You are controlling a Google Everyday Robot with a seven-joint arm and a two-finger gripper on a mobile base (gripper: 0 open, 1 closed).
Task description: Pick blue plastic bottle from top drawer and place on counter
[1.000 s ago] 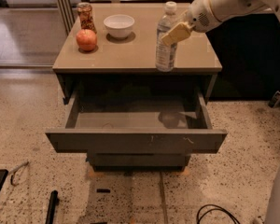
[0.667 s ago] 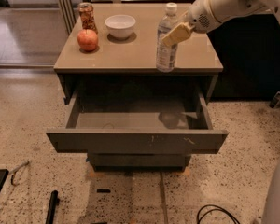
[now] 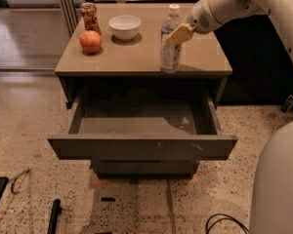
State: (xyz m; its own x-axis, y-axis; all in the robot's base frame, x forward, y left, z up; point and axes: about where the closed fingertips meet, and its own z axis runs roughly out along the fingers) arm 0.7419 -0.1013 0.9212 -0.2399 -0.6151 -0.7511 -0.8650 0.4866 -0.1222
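The blue plastic bottle (image 3: 169, 52) stands upright on the counter (image 3: 132, 57), near its front edge and right of the middle. It is clear, with a white cap and a pale label. My gripper (image 3: 174, 33) reaches in from the upper right and is shut on the bottle's shoulder; one tan finger (image 3: 179, 33) lies across its front, the other is hidden behind it. The top drawer (image 3: 141, 147) is pulled out wide below the counter, and its inside looks empty.
A red apple (image 3: 90, 41), a red-patterned can (image 3: 89, 16) and a white bowl (image 3: 124, 26) stand at the counter's back left. The lower drawer front (image 3: 144, 167) sits under the open drawer. Cables and dark objects (image 3: 53, 216) lie on the speckled floor.
The bottle has moved a little to the left with my gripper. The visible finger has shifted a little to the left together with the bottle.
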